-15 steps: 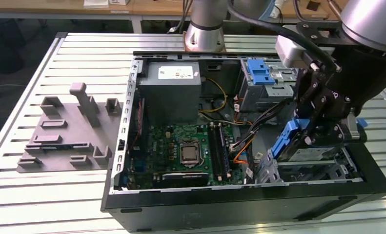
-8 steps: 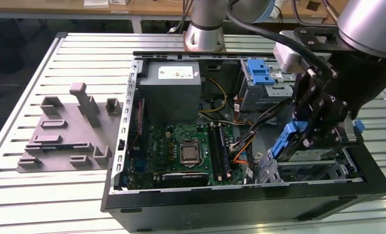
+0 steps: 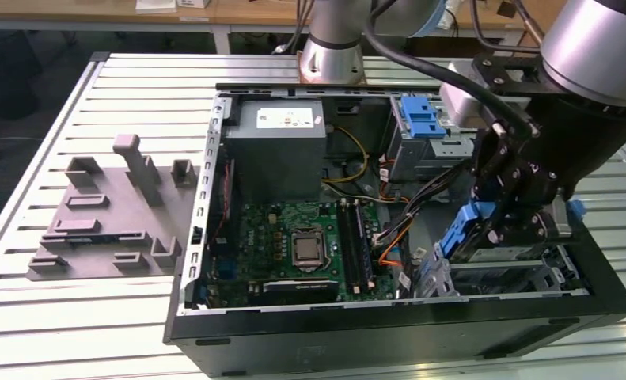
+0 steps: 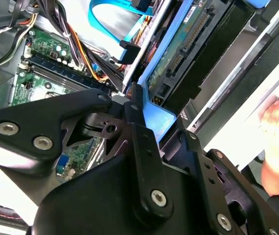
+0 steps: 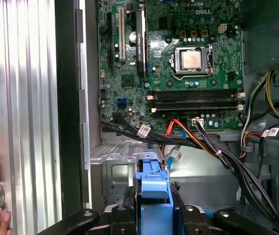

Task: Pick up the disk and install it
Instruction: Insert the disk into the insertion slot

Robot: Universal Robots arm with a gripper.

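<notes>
The gripper (image 5: 153, 215) fills the foreground in both wrist views, its fingers (image 4: 139, 128) pinching the disk (image 5: 152, 182) by its blue carrier, above the drive cage (image 3: 508, 273). Keeping the disk square to the cage should prevent snagging the cables (image 5: 198, 142).

The arm reaches down from the upper right of the exterior view, its gripper (image 3: 499, 229) pointing downward at right of centre, fingers (image 5: 129, 198) clamped on the disk (image 5: 152, 196)
</notes>
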